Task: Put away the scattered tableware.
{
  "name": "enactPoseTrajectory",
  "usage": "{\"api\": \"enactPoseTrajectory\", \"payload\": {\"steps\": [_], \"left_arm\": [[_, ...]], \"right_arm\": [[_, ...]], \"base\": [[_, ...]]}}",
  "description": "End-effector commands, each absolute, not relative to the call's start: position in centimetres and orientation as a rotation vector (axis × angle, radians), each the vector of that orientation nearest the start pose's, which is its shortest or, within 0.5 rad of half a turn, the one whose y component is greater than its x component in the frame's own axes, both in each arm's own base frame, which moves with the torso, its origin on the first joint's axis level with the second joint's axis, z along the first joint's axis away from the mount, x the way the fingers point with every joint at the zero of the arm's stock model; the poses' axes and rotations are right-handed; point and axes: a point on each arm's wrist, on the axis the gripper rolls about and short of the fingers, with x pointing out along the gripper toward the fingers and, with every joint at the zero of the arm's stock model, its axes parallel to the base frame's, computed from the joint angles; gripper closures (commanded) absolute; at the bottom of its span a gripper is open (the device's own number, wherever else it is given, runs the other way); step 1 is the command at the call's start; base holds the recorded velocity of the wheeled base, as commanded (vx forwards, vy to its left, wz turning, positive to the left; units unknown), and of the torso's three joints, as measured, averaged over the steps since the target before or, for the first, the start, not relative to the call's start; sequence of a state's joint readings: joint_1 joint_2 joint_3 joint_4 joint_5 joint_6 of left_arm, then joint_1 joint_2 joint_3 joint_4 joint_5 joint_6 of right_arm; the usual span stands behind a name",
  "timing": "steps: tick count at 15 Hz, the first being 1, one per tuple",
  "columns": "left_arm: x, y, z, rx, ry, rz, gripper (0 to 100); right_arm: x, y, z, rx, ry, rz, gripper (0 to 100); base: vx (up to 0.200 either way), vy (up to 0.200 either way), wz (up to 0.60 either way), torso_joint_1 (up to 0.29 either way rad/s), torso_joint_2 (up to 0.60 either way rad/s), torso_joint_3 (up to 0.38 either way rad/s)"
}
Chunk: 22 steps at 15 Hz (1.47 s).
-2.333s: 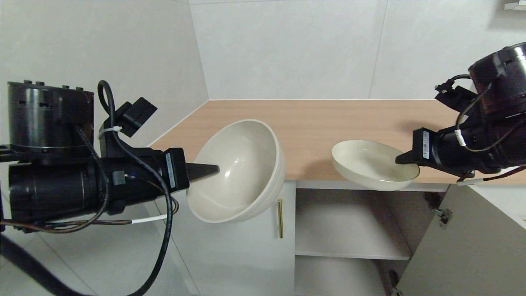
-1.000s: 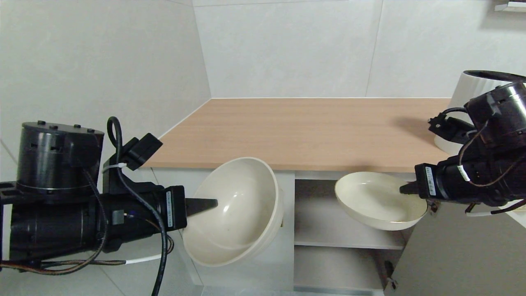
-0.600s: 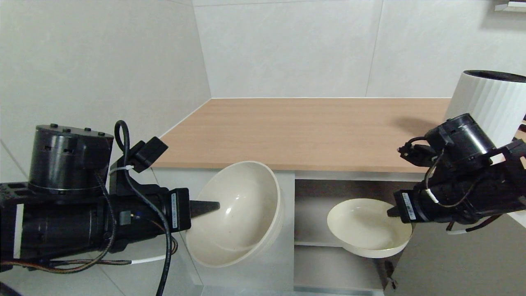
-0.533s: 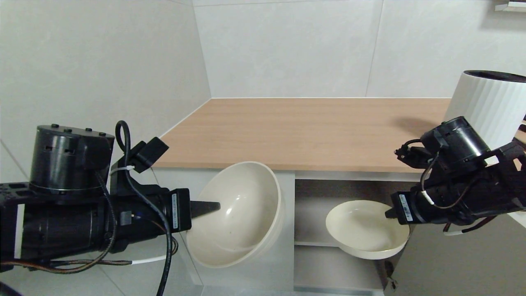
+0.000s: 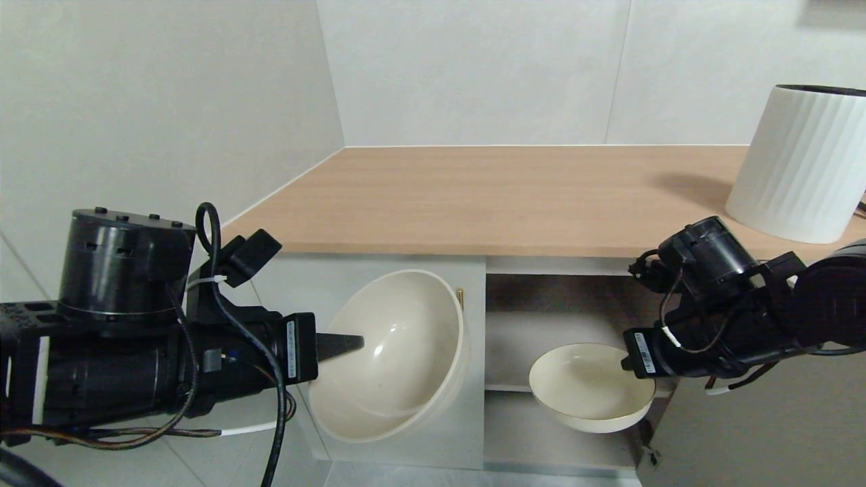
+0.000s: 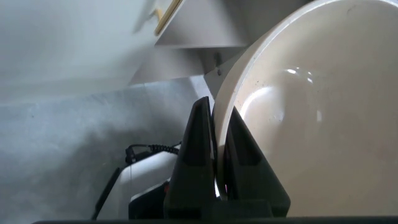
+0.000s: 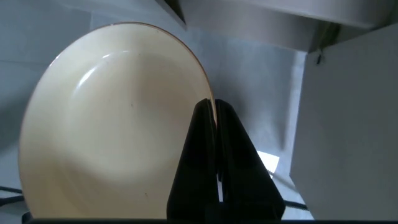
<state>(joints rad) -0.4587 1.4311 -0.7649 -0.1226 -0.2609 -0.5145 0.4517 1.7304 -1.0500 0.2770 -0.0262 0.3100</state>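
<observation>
My left gripper (image 5: 342, 346) is shut on the rim of a large deep cream bowl (image 5: 392, 355), held tilted in front of the closed left cabinet door (image 5: 467, 433). In the left wrist view its fingers (image 6: 200, 140) pinch the bowl's (image 6: 311, 118) edge. My right gripper (image 5: 626, 362) is shut on the rim of a shallower cream bowl (image 5: 582, 385), which hangs in front of the open cabinet (image 5: 541, 325), over the floor. The right wrist view has the fingers (image 7: 205, 134) clamped on that shallower bowl's (image 7: 112, 118) rim.
A wooden counter (image 5: 500, 196) runs above the cabinet. A white ribbed container (image 5: 802, 162) stands on it at the right. The open cabinet door (image 5: 751, 433) hangs at the lower right. A brass handle (image 5: 461, 294) sits on the closed door. Tiled walls close the corner.
The camera has dropped lower. My right gripper has carried the shallow bowl down from counter height and leftward to in front of the open cabinet. The left gripper keeps the large bowl in roughly the same pose.
</observation>
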Motion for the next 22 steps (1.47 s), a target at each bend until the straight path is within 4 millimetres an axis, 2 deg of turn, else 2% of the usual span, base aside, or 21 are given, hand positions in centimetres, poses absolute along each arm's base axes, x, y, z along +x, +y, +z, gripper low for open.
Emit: {"api": "enactPoseTrajectory", "payload": {"steps": [1, 8, 12, 13, 15, 17, 18, 22], "left_arm": [[20.4, -10.7, 19.5, -0.425, 0.723, -0.540, 100], [20.4, -10.7, 19.5, -0.425, 0.721, -0.541, 100], [20.4, -10.8, 19.5, -0.425, 0.723, -0.542, 100], [20.5, -10.8, 19.4, -0.424, 0.727, -0.539, 100], [20.5, -10.8, 19.4, -0.424, 0.727, -0.539, 100], [20.5, -10.8, 19.4, -0.424, 0.727, -0.539, 100], [20.5, -10.8, 19.3, -0.424, 0.730, -0.538, 100], [20.6, -10.8, 19.2, -0.424, 0.733, -0.537, 100]], "right_arm": [[26.3, 12.7, 15.7, 0.051, 0.994, 0.241, 100], [26.2, 12.9, 15.7, 0.049, 0.995, 0.248, 100], [26.3, 14.0, 13.8, 0.030, 1.003, 0.277, 100], [26.6, 14.9, 11.1, 0.016, 0.994, 0.299, 100], [28.1, 15.7, 7.9, 0.025, 0.978, 0.299, 100], [29.5, 16.2, 5.8, 0.039, 0.952, 0.281, 100], [30.7, 16.2, 4.1, 0.074, 0.926, 0.228, 100], [33.5, 15.8, 1.5, 0.121, 0.778, 0.111, 100]], "base": [[0.000, 0.000, 0.00, -0.139, 0.43, 0.305], [0.000, 0.000, 0.00, -0.091, 0.38, 0.281], [0.000, 0.000, 0.00, -0.011, 0.04, 0.022], [0.000, 0.000, 0.00, 0.000, 0.00, 0.000], [0.000, 0.000, 0.00, 0.000, 0.00, 0.000], [0.000, 0.000, 0.00, 0.000, 0.00, 0.000], [0.000, 0.000, 0.00, 0.000, 0.00, 0.000], [0.000, 0.000, 0.00, 0.000, 0.00, 0.000]]}}
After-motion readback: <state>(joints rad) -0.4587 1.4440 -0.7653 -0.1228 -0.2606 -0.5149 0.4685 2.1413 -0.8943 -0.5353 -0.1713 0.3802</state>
